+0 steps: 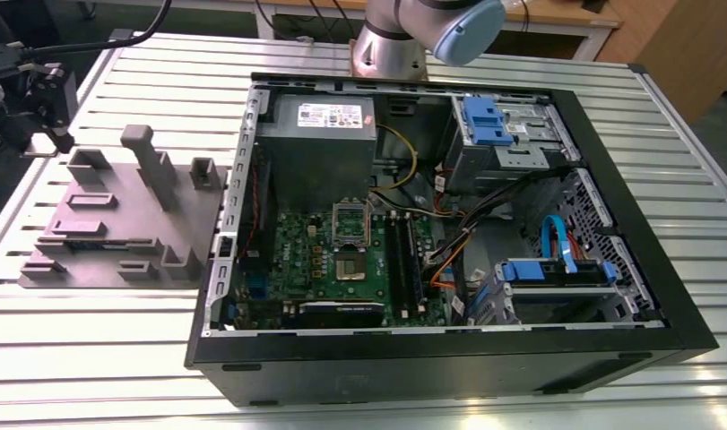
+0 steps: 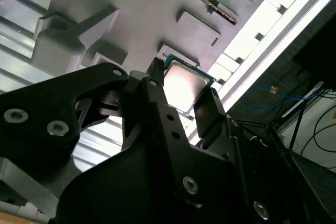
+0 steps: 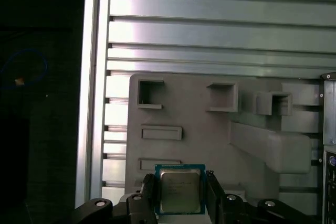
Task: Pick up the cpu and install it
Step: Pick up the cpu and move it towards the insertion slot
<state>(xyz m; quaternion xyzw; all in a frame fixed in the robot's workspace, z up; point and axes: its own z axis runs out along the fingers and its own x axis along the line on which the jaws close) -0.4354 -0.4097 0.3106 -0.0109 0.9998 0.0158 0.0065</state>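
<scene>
The end effector (image 3: 180, 200) is clamping the cpu (image 3: 180, 186) by two opposite edges, holding it above the grey fixture (image 3: 194, 129) near the surface's (image 3: 210, 24) edge. Carrying it well is likely depending on keeping the chip level and squarely gripped.

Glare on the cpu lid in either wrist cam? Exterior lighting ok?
Second wrist view: glare whitens much of the cpu top. First wrist view: cpu evenly lit, no hotspot. Exterior view: even light, computer case interior shadowed.
</scene>
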